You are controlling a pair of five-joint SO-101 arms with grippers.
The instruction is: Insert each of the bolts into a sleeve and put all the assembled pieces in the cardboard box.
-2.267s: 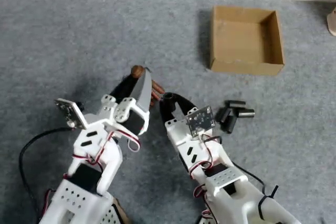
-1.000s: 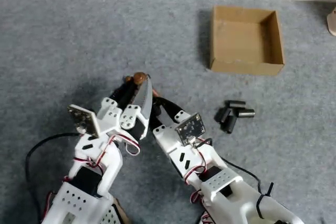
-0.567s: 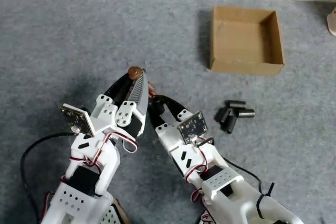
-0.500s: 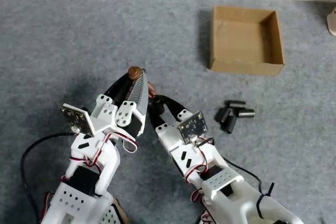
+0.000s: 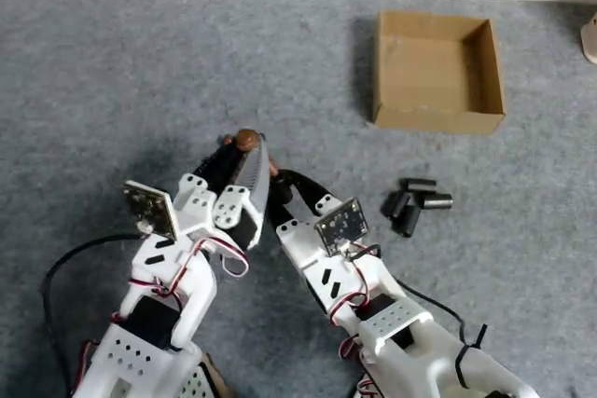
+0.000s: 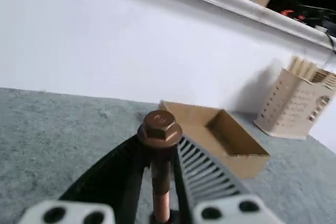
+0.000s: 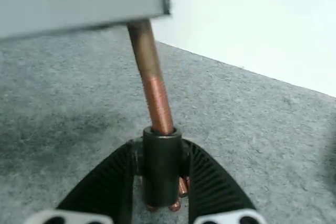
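Observation:
My left gripper (image 5: 244, 148) is shut on a copper bolt (image 5: 246, 140), head up, left of the table's middle. In the left wrist view the bolt (image 6: 160, 129) stands between the black and grey fingers (image 6: 202, 169). My right gripper (image 5: 283, 190) sits right beside it, shut on a black sleeve (image 7: 161, 161). The bolt's threaded shaft (image 7: 155, 95) enters the top of that sleeve. Other copper bolts (image 7: 176, 204) lie on the carpet just under the sleeve. The open cardboard box (image 5: 437, 72) stands at the back right.
Several loose black sleeves (image 5: 415, 200) lie in a cluster right of my right arm, in front of the box. A pale holder with sticks (image 6: 299, 103) stands beyond the box (image 6: 220, 137). Grey carpet covers the table, with a white wall behind.
The left gripper has come down slightly beside the right gripper, so the bolt's shaft now sits in the sleeve. The right arm barely moved.

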